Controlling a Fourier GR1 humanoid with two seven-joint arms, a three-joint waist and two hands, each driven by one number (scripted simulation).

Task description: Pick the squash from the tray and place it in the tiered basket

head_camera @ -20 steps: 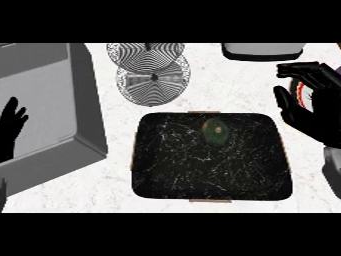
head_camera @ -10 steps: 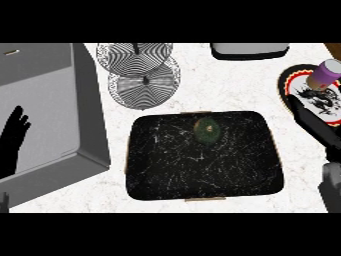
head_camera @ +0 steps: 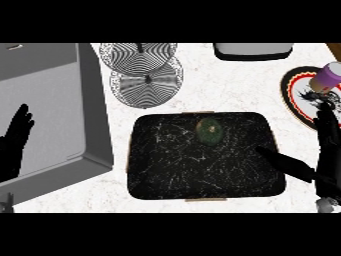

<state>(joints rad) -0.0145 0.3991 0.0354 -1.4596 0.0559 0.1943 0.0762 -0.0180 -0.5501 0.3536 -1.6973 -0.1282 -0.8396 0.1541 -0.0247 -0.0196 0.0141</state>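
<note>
**Inspector:** Progress is sitting at the very start, as I am judging it. The squash (head_camera: 210, 130) is lying on the black tray (head_camera: 165, 175), toward the tray's far edge, and nothing is touching it.

**Clerk:** And the right robot hand (head_camera: 334, 165)?

**Inspector:** It is showing at the tray's right edge, fingers straight and held together, thumb pointing over the tray's corner toward the squash. It is holding nothing and is standing well apart from the squash.

**Clerk:** The left robot hand (head_camera: 7, 147)?

**Inspector:** Resting at the left edge of the view, over the grey box (head_camera: 55, 100), fingers up and relaxed, holding nothing.

**Clerk:** The destination?

**Inspector:** The tiered basket (head_camera: 145, 70) is standing on the surface (head_camera: 225, 85) just beyond the tray. I am seeing nothing in its wire tiers.

**Clerk:** What is remaining?

**Inspector:** Everything, in my judgement: reaching the squash, closing round it, lifting it, carrying it to the basket and releasing it there.

**Clerk:** Anything else nearby?

**Inspector:** A purple cup (head_camera: 329, 77) is sitting on a patterned plate (head_camera: 295, 92) at the right, near the right robot hand.
</note>
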